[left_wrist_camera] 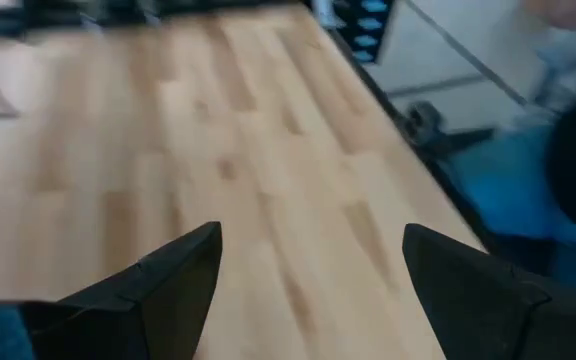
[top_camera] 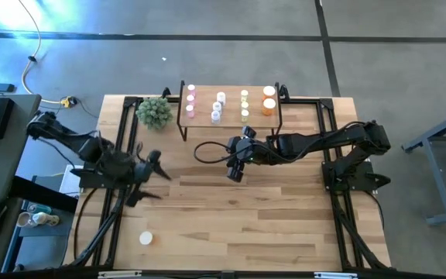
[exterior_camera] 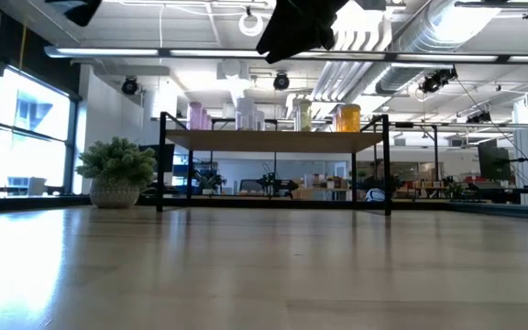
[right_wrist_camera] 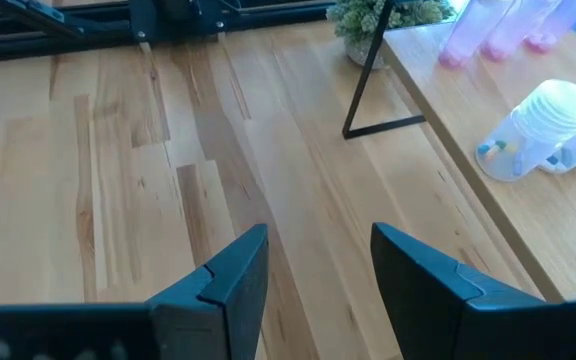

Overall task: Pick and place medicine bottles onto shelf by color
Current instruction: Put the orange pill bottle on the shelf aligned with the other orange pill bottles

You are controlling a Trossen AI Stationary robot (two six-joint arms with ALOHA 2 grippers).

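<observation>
Hovering over bare plank table (top_camera: 207,209), both hands open and empty; behind, bright ducted workshop.

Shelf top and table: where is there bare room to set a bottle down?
On the shelf, bare wood lies between the pink bottles and whitish bottles; the orange bottles crowd its right end. The table is bare in front of both hands, except a white-capped bottle near the front-left corner.

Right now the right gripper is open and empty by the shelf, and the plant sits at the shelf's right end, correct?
Not quite. The high view shows the plant at the left end of the shelf. The rest holds: the right gripper is open and empty by the shelf.
</observation>
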